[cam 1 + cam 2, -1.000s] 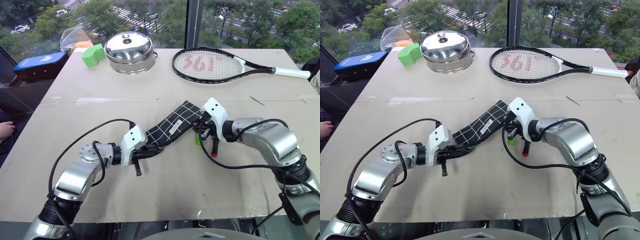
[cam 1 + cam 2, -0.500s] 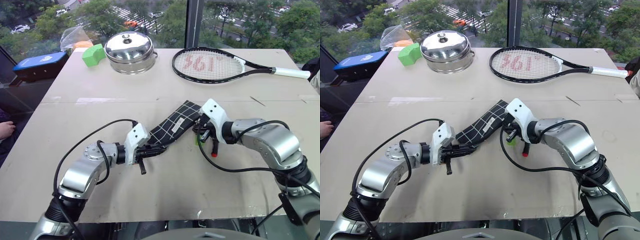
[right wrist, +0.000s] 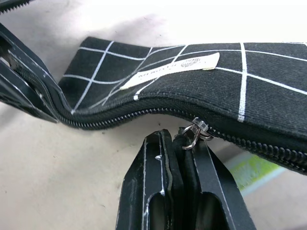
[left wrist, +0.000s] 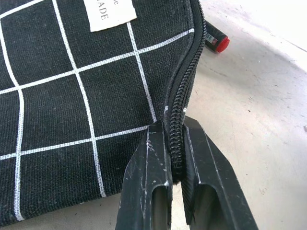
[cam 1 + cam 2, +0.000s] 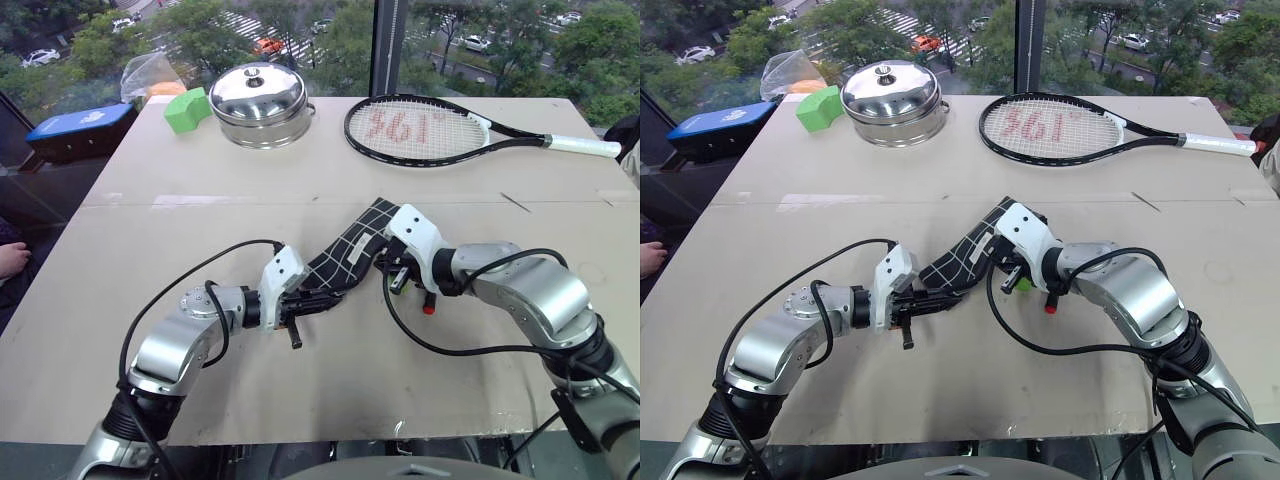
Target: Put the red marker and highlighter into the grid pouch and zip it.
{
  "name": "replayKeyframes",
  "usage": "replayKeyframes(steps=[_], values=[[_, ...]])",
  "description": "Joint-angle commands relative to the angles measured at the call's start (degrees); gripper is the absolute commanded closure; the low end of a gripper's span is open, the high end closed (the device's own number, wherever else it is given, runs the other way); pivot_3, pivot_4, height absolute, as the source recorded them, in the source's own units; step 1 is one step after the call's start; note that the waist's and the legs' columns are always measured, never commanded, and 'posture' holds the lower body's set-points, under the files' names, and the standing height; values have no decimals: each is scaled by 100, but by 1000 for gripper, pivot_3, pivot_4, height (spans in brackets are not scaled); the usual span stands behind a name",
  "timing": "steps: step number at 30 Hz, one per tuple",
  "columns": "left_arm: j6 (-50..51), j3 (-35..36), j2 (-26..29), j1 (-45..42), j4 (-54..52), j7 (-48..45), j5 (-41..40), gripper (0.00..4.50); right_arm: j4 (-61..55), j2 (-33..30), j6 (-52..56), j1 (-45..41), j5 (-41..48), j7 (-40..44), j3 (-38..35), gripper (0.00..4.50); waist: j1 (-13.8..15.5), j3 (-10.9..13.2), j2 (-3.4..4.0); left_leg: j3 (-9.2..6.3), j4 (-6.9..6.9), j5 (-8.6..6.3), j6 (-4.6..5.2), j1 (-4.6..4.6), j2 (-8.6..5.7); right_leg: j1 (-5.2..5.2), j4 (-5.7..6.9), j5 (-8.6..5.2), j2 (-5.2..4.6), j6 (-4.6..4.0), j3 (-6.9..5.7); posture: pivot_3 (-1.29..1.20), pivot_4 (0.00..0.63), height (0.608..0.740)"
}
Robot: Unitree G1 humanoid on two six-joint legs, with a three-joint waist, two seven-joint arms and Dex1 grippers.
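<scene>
Grid pouch [image 5: 345,255] lying mid-table, running from 7 o'clock to 1 o'clock. Left gripper [image 4: 173,158], fingers clamped on the pouch's zipper-edge corner at its 7 o'clock end. Right gripper [image 3: 182,143], fingers closed on the zipper pull [image 3: 193,133]. Highlighter [image 3: 249,171] and red marker [image 5: 428,302] on the table beside the pouch, toward 3 o'clock.

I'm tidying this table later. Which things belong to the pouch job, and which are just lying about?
In the job: grid pouch, red marker, highlighter, left gripper, right gripper.

Lying about: pot, racket, green block, blue case.
</scene>
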Motion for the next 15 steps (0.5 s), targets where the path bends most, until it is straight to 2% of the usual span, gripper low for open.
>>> replayKeyframes(steps=[1,15], values=[[-49,149,-10,-86,-162,88,-100,4500,-290,-97,37,47,81,68,-172,4453,1,0,0,0,0,0,0,0,0,0,0,0,0,0,0,0,150,740],[143,73,-324,-383,-64,500,-138,4500,-277,219,49,-175,75,143,258,4453,0,1,-1,0,0,1,-2,0,0,0,0,0,2,1,0,0,150,740]])
